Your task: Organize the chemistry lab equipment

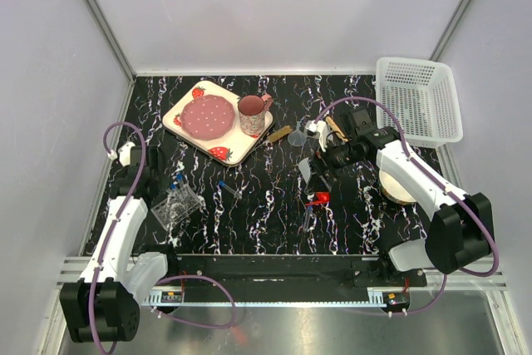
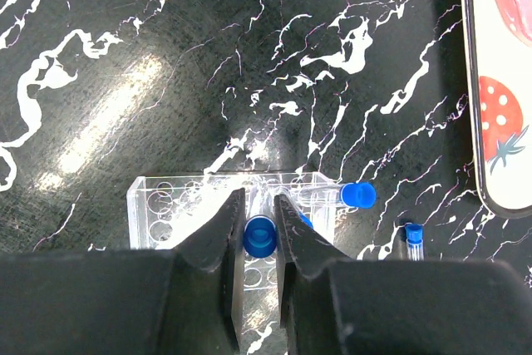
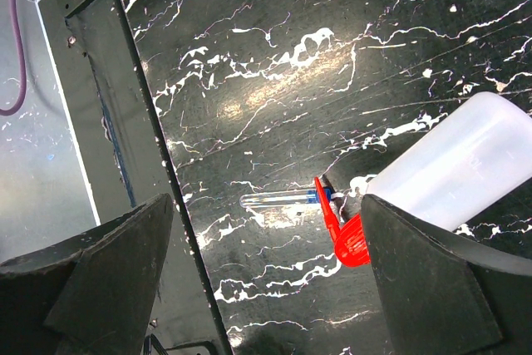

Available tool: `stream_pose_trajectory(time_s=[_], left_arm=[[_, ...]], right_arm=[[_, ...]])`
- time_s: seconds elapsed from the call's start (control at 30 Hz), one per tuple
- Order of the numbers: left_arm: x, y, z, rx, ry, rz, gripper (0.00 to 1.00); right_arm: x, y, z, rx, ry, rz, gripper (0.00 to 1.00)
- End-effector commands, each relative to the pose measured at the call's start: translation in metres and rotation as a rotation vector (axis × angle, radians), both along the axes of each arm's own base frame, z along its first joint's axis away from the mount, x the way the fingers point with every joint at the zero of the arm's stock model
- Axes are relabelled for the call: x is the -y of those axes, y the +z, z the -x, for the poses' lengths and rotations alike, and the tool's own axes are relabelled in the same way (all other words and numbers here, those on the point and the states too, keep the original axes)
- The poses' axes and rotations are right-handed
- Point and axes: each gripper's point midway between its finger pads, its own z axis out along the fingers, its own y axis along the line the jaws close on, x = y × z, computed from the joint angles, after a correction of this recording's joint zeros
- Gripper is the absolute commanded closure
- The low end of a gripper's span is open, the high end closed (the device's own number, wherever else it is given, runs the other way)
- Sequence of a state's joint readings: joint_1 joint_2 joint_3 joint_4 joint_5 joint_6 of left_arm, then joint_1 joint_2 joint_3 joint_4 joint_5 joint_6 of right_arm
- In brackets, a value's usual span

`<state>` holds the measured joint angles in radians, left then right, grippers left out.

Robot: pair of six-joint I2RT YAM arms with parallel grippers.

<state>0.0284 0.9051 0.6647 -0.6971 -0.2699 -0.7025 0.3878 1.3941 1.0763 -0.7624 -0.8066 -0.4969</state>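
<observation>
My left gripper [image 2: 259, 205] is closed narrow on a blue-capped tube [image 2: 260, 237]. The tube is small and clear, and its round blue plastic cap is pinched between my two black fingers. It sits low centre in the left wrist view, over the tube rack [image 2: 162, 205], a clear plastic block with rows of round holes. I cannot tell whether the tube is seated in a hole. A second tube [image 2: 345, 196] lies flat across the rack's right end, cap outward.

The squeeze bottle [image 3: 474, 164] is translucent white with a red conical cap. It lies tilted at lower right of the right wrist view, beside one finger of my right gripper [image 3: 268, 205], whose jaws stand wide. I cannot tell whether they touch. A loose tube [image 3: 278, 199] lies between the fingers on the glossy black, white-veined table [image 3: 291, 81].
</observation>
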Motion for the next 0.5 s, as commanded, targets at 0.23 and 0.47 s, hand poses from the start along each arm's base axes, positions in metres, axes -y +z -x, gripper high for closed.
stream_pose_trajectory(time_s=[0.23, 0.47], left_arm=[[-0.001, 0.015, 0.002, 0.019, -0.012, -0.007, 0.93], [-0.001, 0.021, 0.006, 0.037, -0.003, -0.005, 0.93]], right_arm=[[-0.003, 0.006, -0.002, 0.017, 0.01, -0.033, 0.0], [-0.003, 0.007, -0.002, 0.02, 0.01, -0.038, 0.0]])
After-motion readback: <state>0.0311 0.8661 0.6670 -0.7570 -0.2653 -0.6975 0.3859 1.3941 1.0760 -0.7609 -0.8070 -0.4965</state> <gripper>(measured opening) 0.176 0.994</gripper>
